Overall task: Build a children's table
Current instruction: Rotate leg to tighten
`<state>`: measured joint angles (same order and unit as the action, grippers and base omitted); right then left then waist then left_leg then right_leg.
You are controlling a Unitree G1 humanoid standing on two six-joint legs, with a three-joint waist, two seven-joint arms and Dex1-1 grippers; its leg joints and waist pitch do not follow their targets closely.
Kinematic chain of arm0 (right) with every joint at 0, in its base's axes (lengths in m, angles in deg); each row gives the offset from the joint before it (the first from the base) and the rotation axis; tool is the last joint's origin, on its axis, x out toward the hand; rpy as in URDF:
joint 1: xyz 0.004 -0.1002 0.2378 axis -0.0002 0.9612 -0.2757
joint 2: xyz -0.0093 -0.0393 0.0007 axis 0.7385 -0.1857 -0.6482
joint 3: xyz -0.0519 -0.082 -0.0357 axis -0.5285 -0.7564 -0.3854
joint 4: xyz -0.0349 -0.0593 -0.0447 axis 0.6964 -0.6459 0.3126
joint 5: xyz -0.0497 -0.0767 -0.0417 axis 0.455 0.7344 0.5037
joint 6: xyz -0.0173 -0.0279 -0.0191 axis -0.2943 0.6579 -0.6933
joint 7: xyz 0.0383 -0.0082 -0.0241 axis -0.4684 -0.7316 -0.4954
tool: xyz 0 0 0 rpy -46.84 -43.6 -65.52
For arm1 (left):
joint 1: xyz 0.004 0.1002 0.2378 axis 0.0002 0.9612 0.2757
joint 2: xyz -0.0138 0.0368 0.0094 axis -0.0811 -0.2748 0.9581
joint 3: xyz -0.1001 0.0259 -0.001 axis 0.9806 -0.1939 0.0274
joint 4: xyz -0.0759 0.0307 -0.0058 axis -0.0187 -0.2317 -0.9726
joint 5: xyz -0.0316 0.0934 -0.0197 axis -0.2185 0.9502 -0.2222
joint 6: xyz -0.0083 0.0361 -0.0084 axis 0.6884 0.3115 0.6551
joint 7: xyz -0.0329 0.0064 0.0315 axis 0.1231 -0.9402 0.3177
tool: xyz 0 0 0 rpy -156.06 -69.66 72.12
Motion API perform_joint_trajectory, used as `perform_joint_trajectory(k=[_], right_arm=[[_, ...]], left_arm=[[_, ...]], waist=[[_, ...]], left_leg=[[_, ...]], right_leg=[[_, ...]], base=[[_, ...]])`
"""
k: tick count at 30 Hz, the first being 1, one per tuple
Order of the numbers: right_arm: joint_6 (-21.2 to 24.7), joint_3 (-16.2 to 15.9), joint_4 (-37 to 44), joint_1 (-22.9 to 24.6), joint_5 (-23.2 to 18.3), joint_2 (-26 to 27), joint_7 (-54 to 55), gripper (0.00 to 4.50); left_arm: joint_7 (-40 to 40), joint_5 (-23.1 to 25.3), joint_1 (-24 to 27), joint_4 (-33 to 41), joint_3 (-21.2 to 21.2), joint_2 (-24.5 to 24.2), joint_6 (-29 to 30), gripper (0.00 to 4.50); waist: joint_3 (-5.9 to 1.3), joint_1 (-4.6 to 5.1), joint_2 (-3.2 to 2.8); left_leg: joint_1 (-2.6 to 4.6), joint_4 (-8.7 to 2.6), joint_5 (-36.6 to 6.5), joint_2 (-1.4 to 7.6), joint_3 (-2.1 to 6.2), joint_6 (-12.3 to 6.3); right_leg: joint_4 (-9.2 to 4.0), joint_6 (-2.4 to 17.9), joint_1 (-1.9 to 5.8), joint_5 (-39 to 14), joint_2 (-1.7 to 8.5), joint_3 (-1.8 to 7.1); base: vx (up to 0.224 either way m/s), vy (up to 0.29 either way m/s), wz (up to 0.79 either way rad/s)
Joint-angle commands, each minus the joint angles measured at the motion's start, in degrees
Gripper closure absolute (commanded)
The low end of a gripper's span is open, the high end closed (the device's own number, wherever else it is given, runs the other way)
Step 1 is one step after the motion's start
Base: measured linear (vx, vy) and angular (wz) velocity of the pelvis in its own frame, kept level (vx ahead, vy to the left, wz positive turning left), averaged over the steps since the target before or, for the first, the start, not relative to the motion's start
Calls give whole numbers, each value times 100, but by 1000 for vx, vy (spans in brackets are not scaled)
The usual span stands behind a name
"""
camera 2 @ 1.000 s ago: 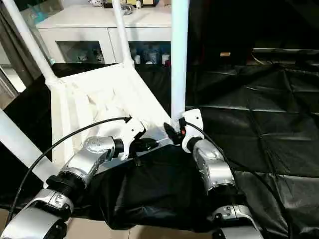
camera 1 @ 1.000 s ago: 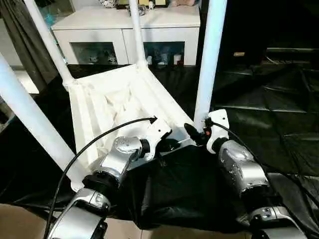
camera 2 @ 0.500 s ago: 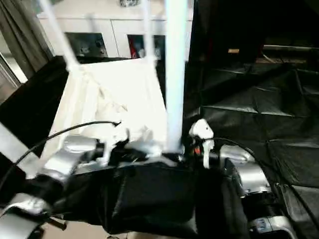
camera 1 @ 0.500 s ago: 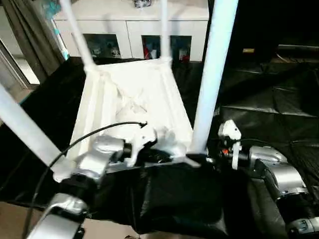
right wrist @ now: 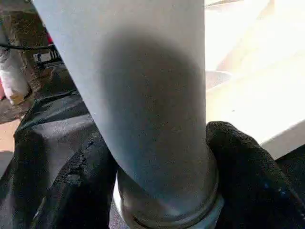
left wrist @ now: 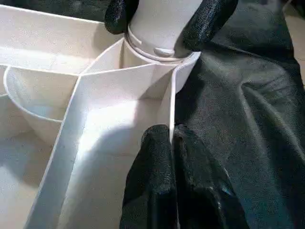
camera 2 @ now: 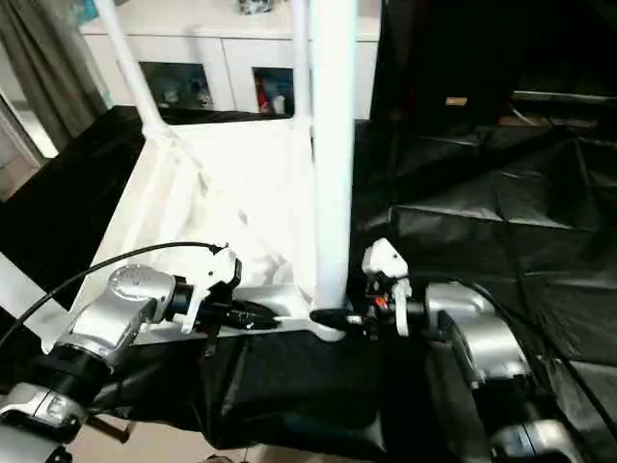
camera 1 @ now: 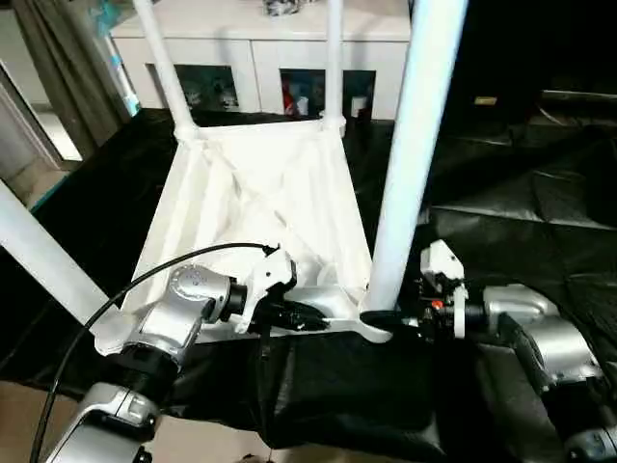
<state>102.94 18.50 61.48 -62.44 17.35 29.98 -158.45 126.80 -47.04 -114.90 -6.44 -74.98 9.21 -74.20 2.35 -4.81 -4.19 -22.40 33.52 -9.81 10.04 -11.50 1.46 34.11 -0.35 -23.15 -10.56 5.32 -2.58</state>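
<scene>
White plastic children's table [camera 1: 260,193] lies inverted on black cloth [camera 1: 521,193]. Your right gripper [right wrist: 157,191] has just swung round to clasp the near leg [camera 1: 410,154]; left gripper [left wrist: 171,162] pinches the rim. Seating now possible.

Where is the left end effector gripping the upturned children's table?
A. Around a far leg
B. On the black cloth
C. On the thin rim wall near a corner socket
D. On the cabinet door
C: the left end effector pinches the thin rim wall of the children's table.
</scene>
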Motion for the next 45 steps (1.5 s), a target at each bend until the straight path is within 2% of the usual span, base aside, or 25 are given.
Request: perform_joint_trajectory(k=[1, 3, 4, 5, 8, 9, 14, 16, 19, 22, 24, 25, 26, 27, 28, 29, 30, 31, 33, 34, 36, 39, 42, 43, 45], right_arm=[[103, -58, -55, 48, 19, 248, 365, 192], [-18, 72, -410, -33, 288, 533, 1234, 194], [-51, 164, -574, -69, 356, 703, 1660, 195], [-40, 278, -705, -88, 372, 950, 2141, 196], [-1, 431, -837, -87, 390, 1482, 2975, 196], [-6, 443, -880, -98, 409, 1610, 3172, 197], [-406, 226, -1251, -298, 787, 2236, 3933, 197], [-486, 126, -1213, -283, 821, 2277, 3771, 142], [-378, 177, -1112, -275, 691, 2265, 3535, 126], [-439, 81, -928, -212, 710, 1954, 3123, 89], [-496, 44, -730, -127, 651, 1595, 2672, 83], [-502, 33, -568, -50, 587, 1372, 2392, 83], [-529, 40, -409, 30, 528, 1147, 2136, 83], [-523, 79, -228, 132, 451, 900, 1885, 83], [-510, 125, -86, 219, 388, 699, 1698, 83], [-494, 202, 38, 305, 327, 484, 1494, 83], [-465, 284, 169, 411, 269, 238, 1279, 83], [-456, 355, 264, 498, 228, 12, 1086, 83], [-384, 558, 480, 705, 127, -482, 666, 83], [-378, 578, 497, 722, 116, -525, 634, 83], [-349, 725, 576, 801, 52, -778, 448, 83], [-240, 1006, 755, 906, -143, -1127, 341, 83], [-184, 1131, 840, 976, -251, -1314, 281, 83], [-179, 1352, 715, 943, -317, -1432, 370, 83], [-228, 1449, 594, 895, -289, -1459, 475, 83]], left_arm=[[-346, -68, -123, -75, 72, 237, -150, 450], [-976, 134, -281, -389, 134, 419, -290, 450], [-1328, 191, -367, -543, 200, 548, -336, 450], [-1740, 224, -468, -659, 265, 753, -337, 450], [-2409, 264, -632, -778, 337, 1179, -290, 450], [-2574, 297, -666, -809, 335, 1266, -308, 450], [-3228, 431, -720, -902, 312, 1675, -333, 450], [-3200, 436, -688, -882, 297, 1699, -347, 450], [-2996, 439, -593, -783, 234, 1623, -358, 450], [-2749, 397, -510, -675, 184, 1502, -389, 450], [-2470, 346, -458, -617, 148, 1402, -418, 450], [-2326, 329, -425, -578, 133, 1339, -408, 450], [-2204, 322, -412, -565, 119, 1285, -417, 450], [-2070, 314, -397, -555, 105, 1221, -449, 450], [-1956, 298, -384, -542, 95, 1166, -463, 450], [-1823, 282, -384, -545, 83, 1113, -474, 450], [-1682, 268, -377, -535, 67, 1049, -497, 450], [-1570, 258, -386, -545, 57, 998, -522, 450], [-1239, 214, -383, -508, 42, 876, -555, 450], [-1201, 208, -380, -502, 37, 863, -558, 450], [-914, 159, -357, -454, 24, 778, -592, 450], [-435, 29, -258, -256, -45, 613, -566, 450], [-277, 46, -242, -261, -117, 519, -702, 450], [-164, 93, -220, -250, -183, 434, -847, 450], [-74, 66, -189, -193, -203, 408, -852, 450]], waist=[[-333, 14, 146], [-309, 40, 154], [-295, 72, 233], [-276, 121, 207], [-274, 181, 223], [-280, 190, 247], [-274, 231, 236], [-279, 226, 237], [-292, 205, 205], [-300, 206, 203], [-318, 188, 143], [-328, 181, 154], [-336, 151, 64], [-347, 133, 124], [-353, 103, 127], [-367, 52, 38], [-367, 36, 94], [-372, 10, 47], [-373, -43, 73], [-374, -47, 38], [-364, -21, 37], [-352, -7, 83], [-339, -12, 74], [-337, -10, 128], [-349, -28, 104]], left_leg=[[117, -379, -1227, 319, 124, -443], [134, -406, -1529, 296, 141, -261], [121, -413, -1573, 288, 131, -237], [157, -437, -1786, 284, 166, -66], [168, -463, -1932, 282, 184, 25], [178, -459, -1973, 279, 182, -4], [164, -460, -2049, 249, 189, -25], [152, -456, -1993, 255, 181, -91], [129, -463, -1868, 263, 181, -165], [113, -460, -1808, 269, 176, -225], [128, -439, -1759, 268, 161, -277], [119, -422, -1702, 266, 155, -313], [117, -418, -1580, 269, 158, -370], [124, -391, -1498, 269, 137, -445], [134, -381, -1444, 272, 128, -489], [135, -361, -1302, 283, 126, -549], [103, -351, -1147, 271, 120, -632], [104, -346, -1122, 284, 124, -662], [102, -327, -1077, 294, 119, -735], [96, -329, -1069, 289, 124, -741], [89, -342, -1196, 288, 131, -709], [101, -362, -1295, 304, 136, -650], [98, -353, -1291, 293, 128, -660], [96, -356, -1298, 294, 128, -661], [117, -346, -1236, 305, 128, -643]], right_leg=[[-408, 1372, 221, -1289, 311, 177], [-462, 1220, 218, -1844, 326, 175], [-479, 1158, 211, -1985, 314, 177], [-512, 1034, 185, -2437, 342, 184], [-535, 956, 174, -2494, 324, 183], [-545, 913, 167, -2537, 326, 190], [-594, 792, 156, -2742, 332, 188], [-596, 783, 159, -2631, 331, 200], [-557, 862, 180, -2316, 327, 203], [-533, 947, 203, -2072, 320, 199], [-533, 1000, 222, -1817, 307, 197], [-512, 1030, 232, -1684, 303, 202], [-486, 1098, 243, -1493, 319, 202], [-491, 1134, 256, -1332, 302, 194], [-490, 1157, 252, -1256, 301, 198], [-452, 1224, 255, -1078, 303, 197], [-440, 1256, 295, -910, 285, 175], [-430, 1273, 284, -873, 292, 174], [-426, 1317, 286, -843, 296, 167], [-421, 1325, 291, -876, 299, 160], [-455, 1291, 287, -1120, 294, 141], [-480, 1277, 290, -1396, 301, 151], [-489, 1223, 266, -1595, 303, 153], [-499, 1193, 270, -1658, 303, 151], [-488, 1208, 251, -1610, 305, 155]], base=[[0, 0, 0], [0, 0, 0], [0, 0, 0], [0, 0, 0], [0, 0, 0], [0, 0, 0], [0, 0, 0], [0, 0, 0], [0, 0, 0], [0, 0, 0], [0, 0, 0], [0, 0, 0], [0, 0, 0], [0, 0, 0], [0, 0, 0], [0, 0, 0], [0, 0, 0], [0, 0, 0], [0, 0, 0], [0, 0, 0], [0, 0, 0], [0, 0, 0], [0, 0, 0], [0, 0, 0], [0, 0, 0]])
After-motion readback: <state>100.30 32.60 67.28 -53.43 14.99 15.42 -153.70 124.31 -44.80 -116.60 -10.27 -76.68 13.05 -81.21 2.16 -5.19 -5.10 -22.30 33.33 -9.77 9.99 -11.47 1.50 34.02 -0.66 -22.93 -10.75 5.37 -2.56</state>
